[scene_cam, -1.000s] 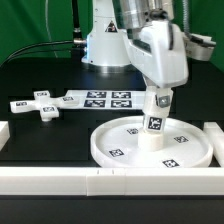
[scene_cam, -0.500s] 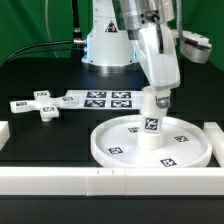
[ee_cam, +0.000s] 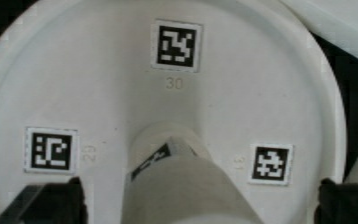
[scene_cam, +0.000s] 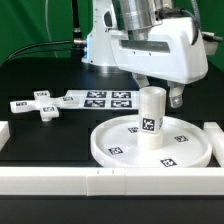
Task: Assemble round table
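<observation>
The white round disc (scene_cam: pixel 115 150) lies rim up near the front rail. The short cylindrical leg (scene_cam: pixel 151 120) stands upright at its centre, tag facing the camera. My gripper (scene_cam: pixel 158 92) hangs over the leg's top, open, one finger (scene_cam: pixel 177 98) on each side and clear of it. In the wrist view the leg (ee_cam: pixel 194 185) rises between the dark fingers (ee_cam: pixel 48 200) with gaps on both sides, above the disc (ee_cam: pixel 176 110) and its tags. The gripper (ee_cam: pixel 197 200) holds nothing. The cross-shaped foot (scene_cam: pixel 42 105) lies flat at the exterior view's left.
The marker board (scene_cam: pixel 105 99) lies behind the disc, between the foot and the robot base (scene_cam: pixel 105 45). White border rails run along the front (scene_cam: pixel 60 180), the exterior view's left (scene_cam: pixel 3 132) and right (scene_cam: pixel 215 135).
The hand has turned about the leg's axis, from narrow side to broad side facing the camera. The fingers, earlier shut on the leg's top, now stand apart from it. The leg stays upright.
</observation>
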Controlling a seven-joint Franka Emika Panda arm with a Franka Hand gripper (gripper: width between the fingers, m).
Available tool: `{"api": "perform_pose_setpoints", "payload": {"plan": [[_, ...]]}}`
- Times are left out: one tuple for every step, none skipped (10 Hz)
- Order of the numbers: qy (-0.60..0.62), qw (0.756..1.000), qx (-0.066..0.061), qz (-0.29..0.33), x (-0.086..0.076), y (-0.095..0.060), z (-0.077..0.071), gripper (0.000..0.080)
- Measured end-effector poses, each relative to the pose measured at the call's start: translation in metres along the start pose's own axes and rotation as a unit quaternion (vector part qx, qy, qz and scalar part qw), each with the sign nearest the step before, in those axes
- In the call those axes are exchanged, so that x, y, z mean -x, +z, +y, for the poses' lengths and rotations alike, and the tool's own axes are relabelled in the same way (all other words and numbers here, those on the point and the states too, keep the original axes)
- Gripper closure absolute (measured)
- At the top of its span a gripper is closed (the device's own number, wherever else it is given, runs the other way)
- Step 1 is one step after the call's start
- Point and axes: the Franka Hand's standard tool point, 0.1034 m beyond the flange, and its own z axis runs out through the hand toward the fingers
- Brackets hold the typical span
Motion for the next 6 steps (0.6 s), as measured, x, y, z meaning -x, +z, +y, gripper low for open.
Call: {"api": "perform_pose_setpoints", "payload": {"plan": [[-0.026,1.0,0.001,0.0,0.0,0.0001,0.0001,0.015],[-0.12,0.993,0.015,0.002,-0.0011,-0.0006,-0.0011,0.015],[-0.165,0.986,0.016,0.005,-0.003,-0.0012,-0.004,0.015],[-0.233,0.972,0.017,0.004,-0.0042,-0.0015,-0.0037,0.015],[-0.27,0.963,0.017,0.004,-0.0052,-0.0021,-0.0035,0.015],[-0.287,0.958,0.017,0.003,-0.0049,-0.0016,-0.0034,0.015]]}}
